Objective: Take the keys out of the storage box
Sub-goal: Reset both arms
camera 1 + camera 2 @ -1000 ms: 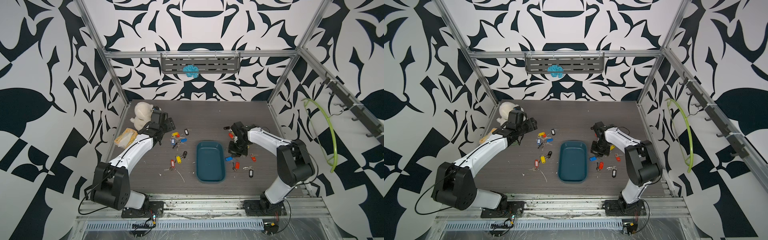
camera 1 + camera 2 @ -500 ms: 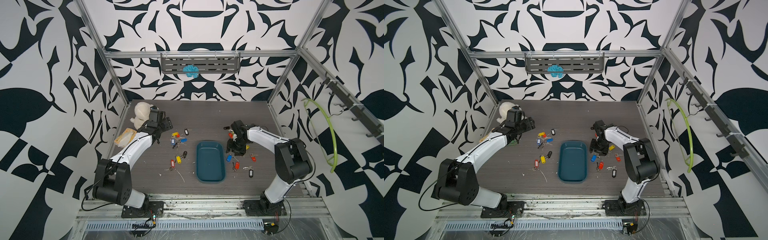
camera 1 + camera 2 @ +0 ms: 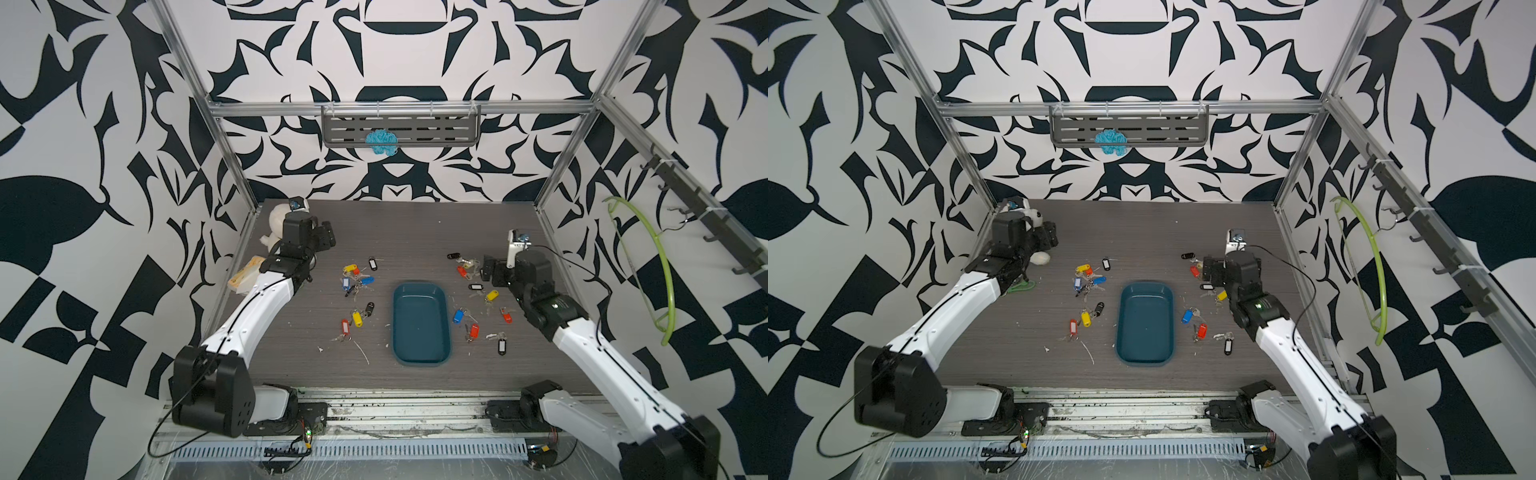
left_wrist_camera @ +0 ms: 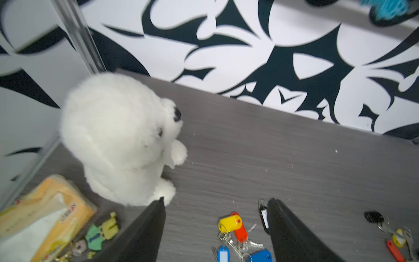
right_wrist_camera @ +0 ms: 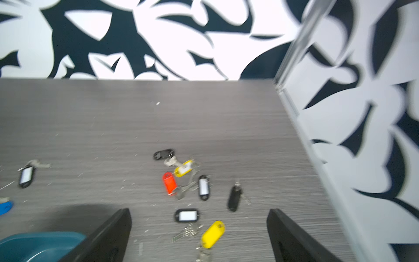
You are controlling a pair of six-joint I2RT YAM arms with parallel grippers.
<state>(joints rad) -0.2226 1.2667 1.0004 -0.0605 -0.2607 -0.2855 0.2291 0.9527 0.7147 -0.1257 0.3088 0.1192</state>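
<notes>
Two scatters of keys point(image 3: 458, 316) flank the storage box point(image 3: 420, 324) on the table point(image 3: 415, 232) in both top views, all lying outside it. The left end effector point(image 3: 328, 241) is open, up by the plush toy point(image 3: 275, 219) in the far left corner, with a tissue packet point(image 3: 245, 276) beside that arm. The right end effector point(image 3: 485, 268) is open above the far right keys. A green keychain point(image 3: 1021, 286) pokes out from under the left arm in a top view.

Left wrist: fingers point(image 4: 147, 231) are spread with keys on the table seen between them, none gripped. The plush toy point(image 4: 118, 136) is ahead to the left, the tissue packet point(image 4: 45, 215) and keychain point(image 4: 99, 233) are off to one side, and keys point(image 4: 230, 223) are close by.

Right wrist, blurred: fingers point(image 5: 108, 238) are wide apart, gripping nothing. Keys point(image 5: 169, 182) lie on the table ahead, and the box corner point(image 5: 38, 243) is beside one finger.

Versus a second ago, the right end effector was shut low beside the box. It is now open and backed off, with the elbow swung toward the near right corner. The left barely shifted and the box hasn't moved.
</notes>
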